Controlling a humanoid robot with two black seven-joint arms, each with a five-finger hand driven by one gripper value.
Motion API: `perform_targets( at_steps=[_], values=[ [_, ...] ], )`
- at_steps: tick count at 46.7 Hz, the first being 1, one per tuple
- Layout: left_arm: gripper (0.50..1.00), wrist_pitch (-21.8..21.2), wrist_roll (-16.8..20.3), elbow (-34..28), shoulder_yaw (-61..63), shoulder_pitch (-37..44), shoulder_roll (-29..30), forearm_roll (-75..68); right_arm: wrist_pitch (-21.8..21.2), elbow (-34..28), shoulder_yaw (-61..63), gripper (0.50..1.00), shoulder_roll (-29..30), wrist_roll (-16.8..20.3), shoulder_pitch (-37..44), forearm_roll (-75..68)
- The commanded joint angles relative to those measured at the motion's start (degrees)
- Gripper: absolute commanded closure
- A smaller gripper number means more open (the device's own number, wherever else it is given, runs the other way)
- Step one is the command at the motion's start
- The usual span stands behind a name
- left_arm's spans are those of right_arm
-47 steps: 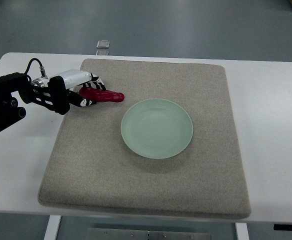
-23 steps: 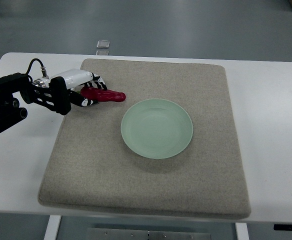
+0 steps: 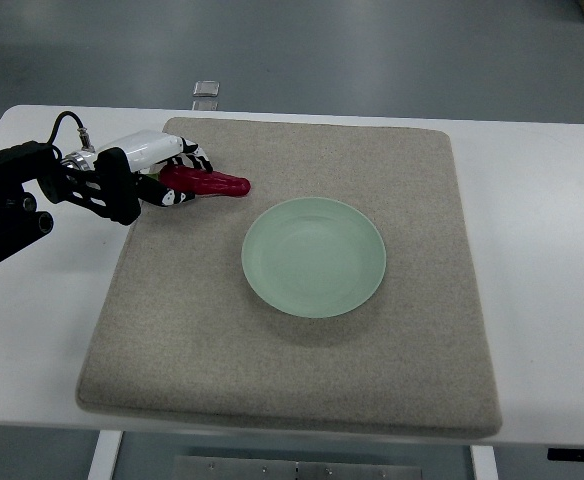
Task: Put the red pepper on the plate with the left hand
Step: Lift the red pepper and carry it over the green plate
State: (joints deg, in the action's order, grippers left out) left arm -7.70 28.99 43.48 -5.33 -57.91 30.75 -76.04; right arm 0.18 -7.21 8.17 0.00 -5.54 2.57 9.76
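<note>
A long red pepper (image 3: 210,183) is held at its stem end by my left hand (image 3: 175,177), which comes in from the left edge. The fingers are curled around the pepper's left part, and its tip points right toward the plate. The pepper seems slightly raised above the grey mat (image 3: 302,370). A pale green round plate (image 3: 314,257) sits on the middle of the mat, to the lower right of the pepper and apart from it. The right arm does not show.
The mat lies on a white table (image 3: 547,260). A small silvery object (image 3: 206,89) lies on the floor beyond the table's far edge.
My left hand has lifted slightly and moved up in the picture with the pepper in its grasp. The plate has not moved.
</note>
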Motion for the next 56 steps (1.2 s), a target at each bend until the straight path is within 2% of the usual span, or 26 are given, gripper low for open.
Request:
perform_targets(
  at_steps=[1,7,40,56],
  values=[
    [1.000,-0.64,0.10,0.11,-0.21,-0.01,-0.08,0.28,0.00,0.00,0.00,0.568,0.00,0.00,-0.02,0.00],
    [1.000,-2.40,0.19,0.38,-0.21,0.08,-0.17,0.72,0.00,0.00,0.00,0.568,0.00,0.00,-0.02,0.00],
    [1.000,-2.93,0.72,2.05,-2.58,0.78,-1.13,6.87,0.00,0.00,0.00,0.568,0.00,0.00,0.06,0.00],
    [1.000,-3.02,1.07,9.16,-4.34,0.87,-0.87,7.05,0.00,0.00,0.00,0.568,0.00,0.00,-0.02,0.00]
  ],
)
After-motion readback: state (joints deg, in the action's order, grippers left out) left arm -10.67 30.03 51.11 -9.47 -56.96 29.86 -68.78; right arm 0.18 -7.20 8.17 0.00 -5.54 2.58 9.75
